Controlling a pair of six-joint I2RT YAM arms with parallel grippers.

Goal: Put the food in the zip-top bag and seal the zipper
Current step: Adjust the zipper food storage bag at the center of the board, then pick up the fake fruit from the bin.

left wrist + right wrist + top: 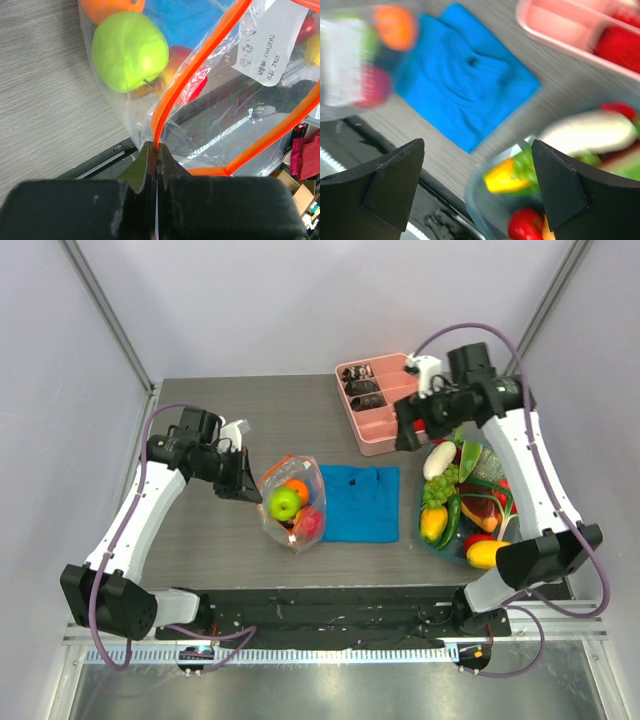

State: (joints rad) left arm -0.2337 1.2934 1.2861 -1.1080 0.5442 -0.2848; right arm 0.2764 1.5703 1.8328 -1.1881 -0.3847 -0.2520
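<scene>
The clear zip-top bag (292, 505) stands open left of centre and holds a green apple (284, 503), an orange (297, 489) and a red piece (311, 524). My left gripper (247, 488) is shut on the bag's orange zipper strip (200, 60) at its left end; the jaws pinch it in the left wrist view (157, 150). The apple (130, 50) shows through the plastic. More food, including a white piece (438, 461) and yellow pieces (433, 523), fills a clear bowl (425, 532) at right. My right gripper (408, 430) is open and empty above the bowl's far-left side; the right wrist view (477, 145) is blurred.
A folded blue cloth (360, 502) lies between the bag and the bowl. A pink divided tray (385, 448) sits at the back right, just beyond my right gripper. The table's front edge with a black rail runs along the bottom.
</scene>
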